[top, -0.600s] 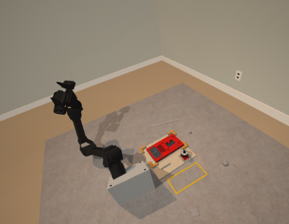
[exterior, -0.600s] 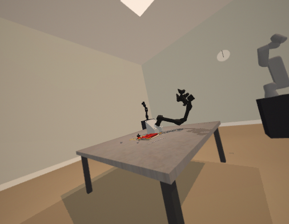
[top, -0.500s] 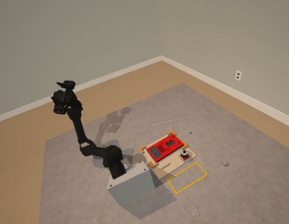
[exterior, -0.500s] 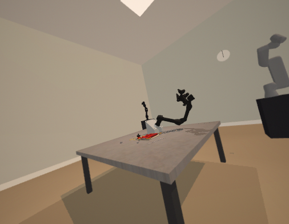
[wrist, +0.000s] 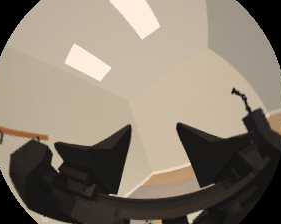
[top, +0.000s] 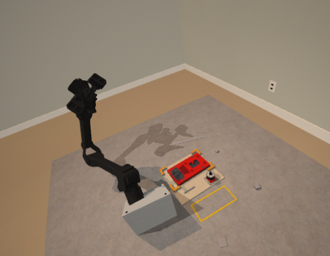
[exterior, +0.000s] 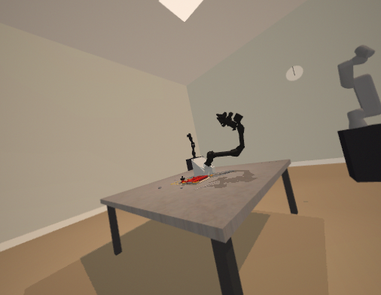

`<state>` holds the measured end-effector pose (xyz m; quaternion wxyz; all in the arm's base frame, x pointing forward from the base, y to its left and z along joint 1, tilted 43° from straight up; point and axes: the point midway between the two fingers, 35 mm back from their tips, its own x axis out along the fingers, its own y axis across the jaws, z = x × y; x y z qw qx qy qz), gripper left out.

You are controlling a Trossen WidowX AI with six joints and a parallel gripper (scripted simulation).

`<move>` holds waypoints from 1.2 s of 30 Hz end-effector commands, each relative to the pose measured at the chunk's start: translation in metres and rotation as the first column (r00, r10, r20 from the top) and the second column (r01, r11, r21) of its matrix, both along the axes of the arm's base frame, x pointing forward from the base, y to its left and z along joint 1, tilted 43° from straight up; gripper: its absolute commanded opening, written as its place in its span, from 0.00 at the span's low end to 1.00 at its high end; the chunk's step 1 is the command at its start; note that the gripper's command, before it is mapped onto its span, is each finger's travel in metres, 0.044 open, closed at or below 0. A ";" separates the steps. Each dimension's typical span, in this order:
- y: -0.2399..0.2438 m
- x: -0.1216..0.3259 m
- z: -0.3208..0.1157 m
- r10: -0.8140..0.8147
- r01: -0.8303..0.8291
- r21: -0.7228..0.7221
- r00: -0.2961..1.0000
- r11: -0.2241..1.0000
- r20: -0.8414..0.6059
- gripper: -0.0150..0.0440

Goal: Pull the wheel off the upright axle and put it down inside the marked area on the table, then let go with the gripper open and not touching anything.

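Observation:
The wheel (top: pixel 210 176) is a small pale and black round part. It sits on the upright axle, whose dark tip shows above it, over a small red base at the right end of a beige board (top: pixel 201 190). It is a tiny dark shape in the exterior view. The marked area is a yellow rectangle outline (top: pixel 218 209) on the table, in front of the board. My gripper (wrist: pixel 153 127) is open, with nothing between its fingers. It is raised high above the table, far to the left of the wheel in the top view. The wheel is not in the wrist view.
A red plate (top: pixel 187 172) with dark pockets lies on the board between orange corner brackets. A thin rod (top: pixel 189 140) lies behind the board. Small grey blocks (top: pixel 257 186) (top: pixel 222 242) lie to the right and front. My arm stands on a pale grey box (top: pixel 154 210) left of the marked area.

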<state>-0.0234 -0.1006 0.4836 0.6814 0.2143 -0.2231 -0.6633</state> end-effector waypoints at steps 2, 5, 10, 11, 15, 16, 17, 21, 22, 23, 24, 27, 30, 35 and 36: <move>-0.037 0.038 -0.016 0.132 -0.119 0.122 0.985 0.985 -0.109 0.76; -0.060 0.065 -0.030 0.223 -0.181 0.212 0.956 0.960 -0.191 0.76; -0.092 0.110 -0.059 0.391 -0.276 0.362 0.870 0.891 -0.299 0.76; -0.097 0.119 -0.066 0.425 -0.292 0.391 0.848 0.873 -0.316 0.76; -0.115 0.157 -0.094 0.571 -0.358 0.509 0.738 0.783 -0.360 0.76; -0.118 0.166 -0.102 0.607 -0.372 0.538 0.706 0.757 -0.366 0.76; -0.121 0.176 -0.110 0.642 -0.385 0.566 0.672 0.729 -0.369 0.76; -0.129 0.212 -0.144 0.770 -0.426 0.672 0.528 0.606 -0.359 0.76; -0.130 0.220 -0.152 0.798 -0.434 0.696 0.489 0.572 -0.352 0.76; -0.132 0.228 -0.163 0.818 -0.431 0.720 0.465 0.544 -0.340 0.76; -0.132 0.236 -0.173 0.836 -0.427 0.743 0.441 0.516 -0.327 0.76; -0.132 0.257 -0.201 0.889 -0.422 0.799 0.355 0.428 -0.289 0.76; -0.130 0.271 -0.221 0.923 -0.413 0.837 0.289 0.360 -0.254 0.76; -0.122 0.295 -0.253 0.970 -0.410 0.881 0.154 0.236 -0.189 0.76; -0.119 0.302 -0.263 0.980 -0.407 0.892 0.112 0.198 -0.166 0.76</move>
